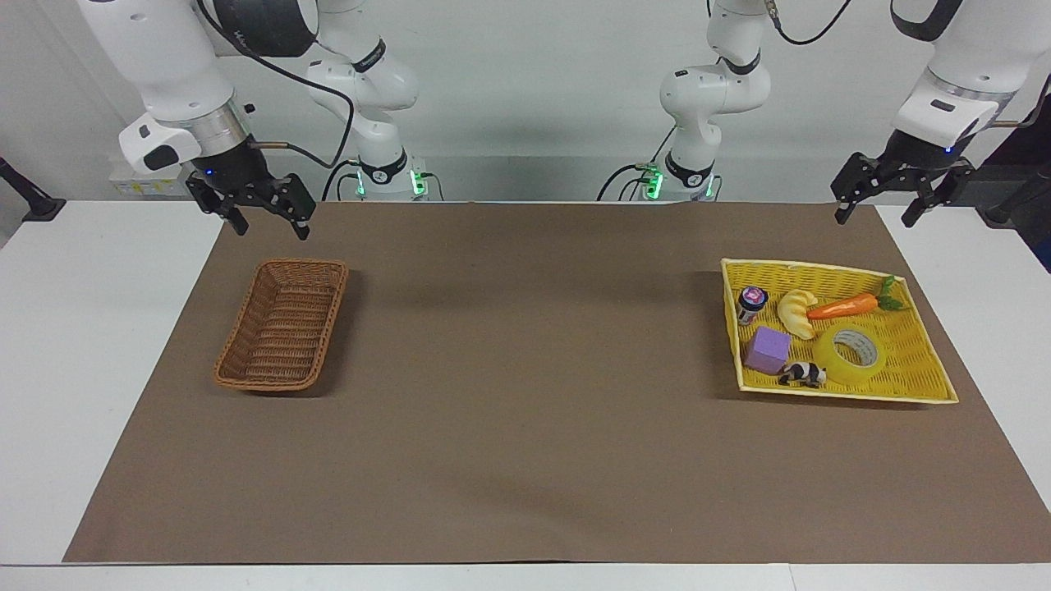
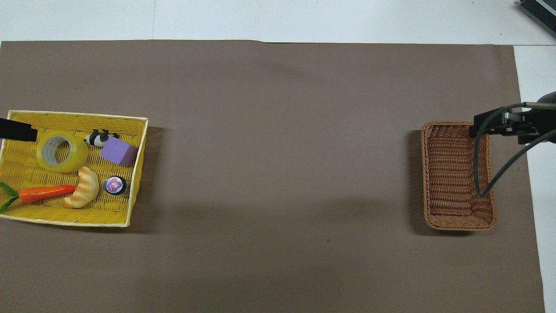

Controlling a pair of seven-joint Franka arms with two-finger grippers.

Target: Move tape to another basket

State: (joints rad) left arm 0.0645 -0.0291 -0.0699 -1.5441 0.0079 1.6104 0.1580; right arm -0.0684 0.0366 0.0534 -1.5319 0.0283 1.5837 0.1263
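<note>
- White table [image 1: 49, 369], brown mat [image 1: 525, 410] covering most of the top; bare white margins at both ends and along the edge farthest from the robots.
- Plain pale grey wall [image 1: 534, 82] past the table.
- Even, diffuse light; soft shadows on mat.

Both Franka arms are glossy white, built of rounded, bulbous segments with black bands at the joints. A silvery metal ring sits at each wrist, just above a black camera-and-gripper assembly. The left gripper [image 1: 877, 211] and right gripper [image 1: 271, 225] are matte black, each with two angular fingers and a small blue light on the housing. Black cables loop along the arms. Green lights glow at both bases.
</note>
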